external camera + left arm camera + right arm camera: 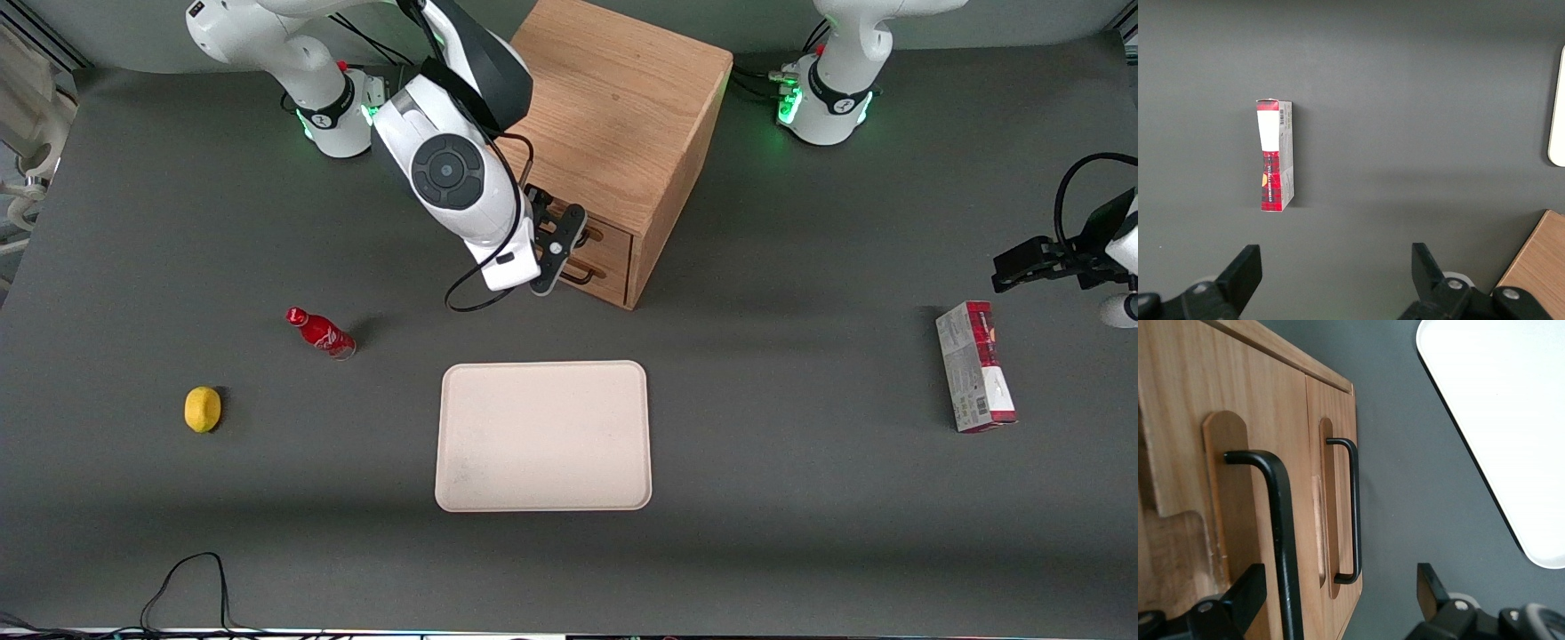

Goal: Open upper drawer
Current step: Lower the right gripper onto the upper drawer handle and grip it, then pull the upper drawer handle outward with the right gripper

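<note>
Two drawers front the oak cube cabinet (622, 116); the upper drawer (1238, 513) appears shut, its face level with the cabinet front, and carries a thin black bar handle (1275, 533) over an oval recess. In the right wrist view this handle runs between the two fingers (1245, 597) of the gripper (1338, 603), nearer to one of them and not clearly touched by either. Jaws stand wide, with nothing held. In the front view the gripper (556, 253) hangs directly in front of the drawer faces, and the white wrist and black fingers together hide most of the upper drawer. Just beneath lies the lower drawer (1338, 493), also shut, with an identical handle (1350, 513). Nearer to the front camera than the gripper, a cream rectangular tray (543, 436) lies flat on the dark grey table (800, 533). Toward the working arm's end of the table a small red bottle (320, 332) leans, and a yellow lemon (203, 409) rests nearer the camera than it. Well apart, toward the parked arm's end, lies a red and grey carton (975, 366).
</note>
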### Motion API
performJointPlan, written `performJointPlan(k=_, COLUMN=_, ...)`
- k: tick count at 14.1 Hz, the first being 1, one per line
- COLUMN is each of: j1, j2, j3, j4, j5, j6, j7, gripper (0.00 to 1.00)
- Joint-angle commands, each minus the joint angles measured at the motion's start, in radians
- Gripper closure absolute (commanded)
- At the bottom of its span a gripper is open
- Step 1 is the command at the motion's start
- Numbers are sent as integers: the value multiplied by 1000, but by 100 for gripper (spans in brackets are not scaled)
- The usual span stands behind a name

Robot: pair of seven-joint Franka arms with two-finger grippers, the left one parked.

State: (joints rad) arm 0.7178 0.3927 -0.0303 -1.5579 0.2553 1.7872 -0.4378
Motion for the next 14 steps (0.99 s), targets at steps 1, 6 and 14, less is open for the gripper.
performJointPlan(k=1, j1=14, j2=17, j3=-14, j4=9, j5=6, j6=3, j7=-25, gripper=0)
performJointPlan(k=6, j1=9, j2=28, j3=-17, j4=9, j5=6, j6=3, j7=-25, gripper=0)
performJointPlan(k=14, j1=-29, j2=34, j3=-19, j4=18, j5=6, j6=3, j7=-73, gripper=0)
